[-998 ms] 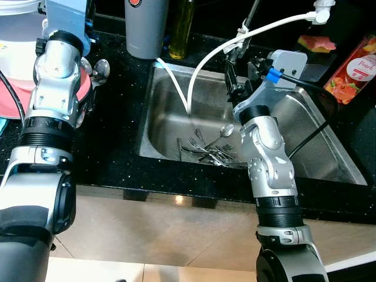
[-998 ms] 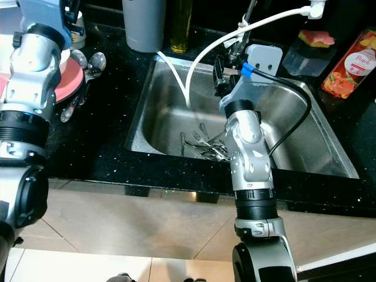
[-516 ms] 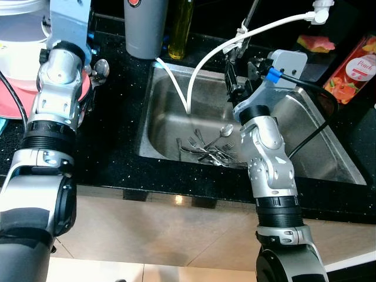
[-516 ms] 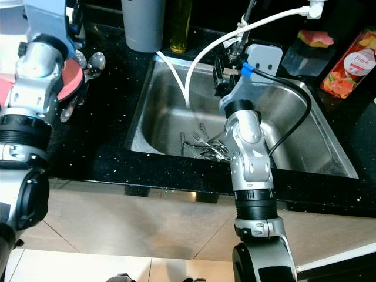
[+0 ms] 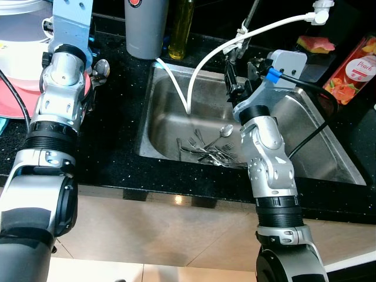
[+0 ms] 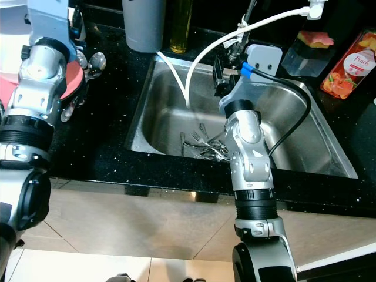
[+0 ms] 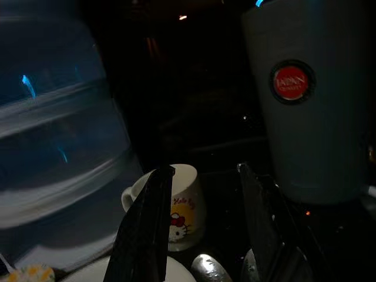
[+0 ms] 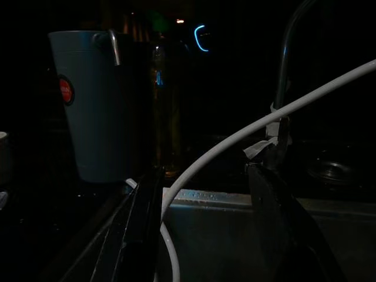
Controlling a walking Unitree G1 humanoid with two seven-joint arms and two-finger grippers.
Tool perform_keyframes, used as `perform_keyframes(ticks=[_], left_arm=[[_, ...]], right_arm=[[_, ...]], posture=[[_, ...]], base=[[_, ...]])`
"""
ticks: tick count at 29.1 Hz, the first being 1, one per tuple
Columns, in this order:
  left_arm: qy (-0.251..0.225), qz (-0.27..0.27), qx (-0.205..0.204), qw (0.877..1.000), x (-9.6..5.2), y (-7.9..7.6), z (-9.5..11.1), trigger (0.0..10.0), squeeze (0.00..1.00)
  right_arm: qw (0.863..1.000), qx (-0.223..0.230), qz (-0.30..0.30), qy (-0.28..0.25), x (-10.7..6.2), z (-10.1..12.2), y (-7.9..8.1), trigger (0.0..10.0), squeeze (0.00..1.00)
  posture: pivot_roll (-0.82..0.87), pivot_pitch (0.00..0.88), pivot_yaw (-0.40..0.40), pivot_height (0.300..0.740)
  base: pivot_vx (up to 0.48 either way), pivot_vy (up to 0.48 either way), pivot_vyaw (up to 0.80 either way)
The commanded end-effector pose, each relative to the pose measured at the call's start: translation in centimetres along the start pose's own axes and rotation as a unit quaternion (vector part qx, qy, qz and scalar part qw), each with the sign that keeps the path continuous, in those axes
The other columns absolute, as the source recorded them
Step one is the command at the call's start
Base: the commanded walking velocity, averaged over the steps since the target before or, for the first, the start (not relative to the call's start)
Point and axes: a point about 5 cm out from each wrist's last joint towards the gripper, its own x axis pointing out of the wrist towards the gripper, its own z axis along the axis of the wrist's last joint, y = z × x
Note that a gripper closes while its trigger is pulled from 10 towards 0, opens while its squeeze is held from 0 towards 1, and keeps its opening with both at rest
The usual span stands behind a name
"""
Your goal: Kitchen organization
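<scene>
Stainless steel forks and spoons (image 5: 211,150) lie heaped at the bottom of the sink (image 5: 329,158), set into the black speckled surface (image 5: 111,147). My right gripper (image 8: 205,235) hangs over the sink's back edge, jaws spread and empty on either side of a white hose (image 5: 205,59). My left gripper (image 7: 202,235), jaws also spread and empty, hovers above a pink plate (image 6: 69,79) and spoons (image 5: 101,67), near a white mug (image 7: 182,202) and a grey tumbler (image 5: 147,26).
</scene>
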Motion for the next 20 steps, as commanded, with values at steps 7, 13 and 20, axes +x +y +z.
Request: perform_keyframes(ticks=[7,13,20], left_arm=[[-0.025,-0.018,0.053,0.998,-0.33,-0.69,0.16,10.0,0.00],[-0.032,-0.019,0.065,0.997,-0.40,-0.68,0.32,10.0,0.00],[-0.029,-0.018,0.070,0.997,-0.37,-0.69,0.22,10.0,0.00]], right_arm=[[1.000,-0.006,-0.007,-0.004,-0.20,0.16,-0.50,10.0,0.00],[1.000,-0.004,-0.006,-0.004,-0.21,0.14,-0.34,10.0,0.00],[1.000,-0.003,-0.007,-0.004,-0.18,0.14,-0.36,10.0,0.00]], posture=[[0.29,0.074,-0.140,0.740],[0.30,0.078,-0.141,0.740],[0.30,0.085,-0.140,0.740]], base=[[0.000,0.000,0.00],[0.000,0.000,0.00],[0.000,0.000,0.00]])
